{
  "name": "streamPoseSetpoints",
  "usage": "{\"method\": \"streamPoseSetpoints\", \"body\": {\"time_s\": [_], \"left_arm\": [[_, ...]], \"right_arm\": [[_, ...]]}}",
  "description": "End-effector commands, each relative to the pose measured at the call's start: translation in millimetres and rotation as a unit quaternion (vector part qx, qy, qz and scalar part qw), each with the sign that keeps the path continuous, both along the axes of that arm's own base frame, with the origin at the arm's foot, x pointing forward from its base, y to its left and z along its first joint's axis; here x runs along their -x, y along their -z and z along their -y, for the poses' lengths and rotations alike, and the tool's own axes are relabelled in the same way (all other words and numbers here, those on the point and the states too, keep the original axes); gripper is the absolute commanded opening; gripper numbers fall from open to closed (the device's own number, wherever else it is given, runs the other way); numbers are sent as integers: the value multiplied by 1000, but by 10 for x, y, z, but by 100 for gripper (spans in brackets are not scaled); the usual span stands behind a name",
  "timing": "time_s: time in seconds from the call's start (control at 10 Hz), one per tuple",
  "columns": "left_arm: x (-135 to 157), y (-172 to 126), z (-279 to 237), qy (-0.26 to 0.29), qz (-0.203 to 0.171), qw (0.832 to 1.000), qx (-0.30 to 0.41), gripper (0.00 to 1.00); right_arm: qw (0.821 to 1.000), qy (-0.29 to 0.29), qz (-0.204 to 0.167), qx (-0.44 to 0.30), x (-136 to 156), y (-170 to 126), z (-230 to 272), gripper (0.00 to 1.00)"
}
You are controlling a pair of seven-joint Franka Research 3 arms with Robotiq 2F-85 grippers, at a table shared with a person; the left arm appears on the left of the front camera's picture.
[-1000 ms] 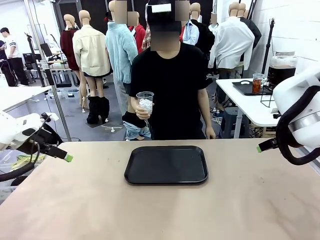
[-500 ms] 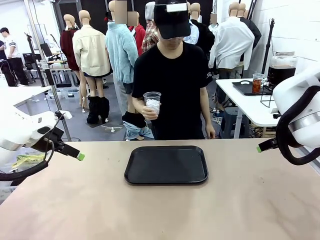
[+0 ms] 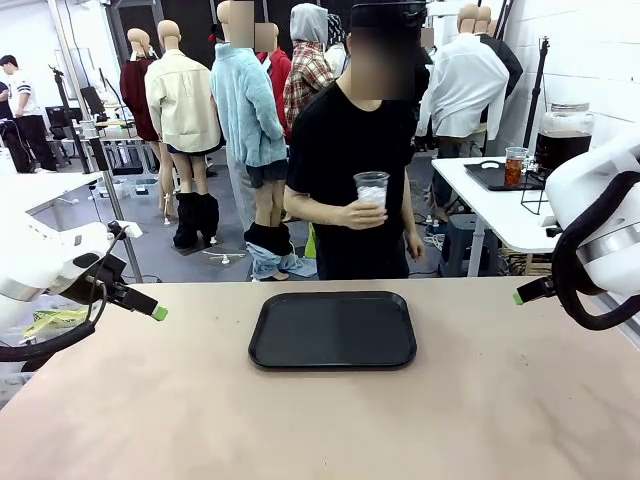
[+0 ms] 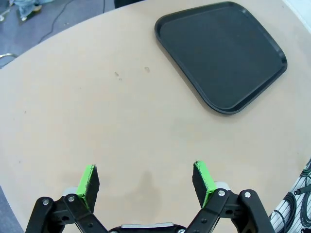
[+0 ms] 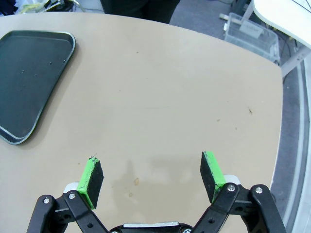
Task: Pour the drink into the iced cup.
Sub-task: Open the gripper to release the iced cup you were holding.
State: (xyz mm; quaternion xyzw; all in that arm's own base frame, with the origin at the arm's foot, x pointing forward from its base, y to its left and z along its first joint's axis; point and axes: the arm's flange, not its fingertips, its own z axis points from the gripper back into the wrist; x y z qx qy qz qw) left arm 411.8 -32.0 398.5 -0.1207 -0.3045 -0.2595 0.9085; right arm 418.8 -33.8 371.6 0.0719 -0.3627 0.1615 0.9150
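A person at the tabletop's [image 3: 480,400] far side holds the iced cup [image 3: 372,189] in one hand [image 3: 358,213], above the black tray [image 3: 333,329]. Left end effector [image 4: 146,178] and right end effector [image 5: 151,177] hover with fingers apart, gripping nothing. The drink [image 3: 563,148] sits in a clear cup on the side table.

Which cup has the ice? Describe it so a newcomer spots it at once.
Start from the black tray in the middle of the tan table, then look up at the person in the black T-shirt standing behind it. The iced cup is in that person's hand at chest height: clear plastic with whitish ice, unlike the reddish-filled cup on the side table.
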Motion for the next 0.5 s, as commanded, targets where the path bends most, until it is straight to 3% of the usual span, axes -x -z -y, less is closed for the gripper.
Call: {"method": "streamPoseSetpoints", "body": {"time_s": [0.0,0.4], "left_arm": [[-6,-9,-35,0,1,1000,-3,100],[-6,-9,-35,0,1,1000,-3,100]], "right_arm": [[1000,-2,5,-2,18,36,-1,100],[1000,-2,5,-2,18,36,-1,100]]}}
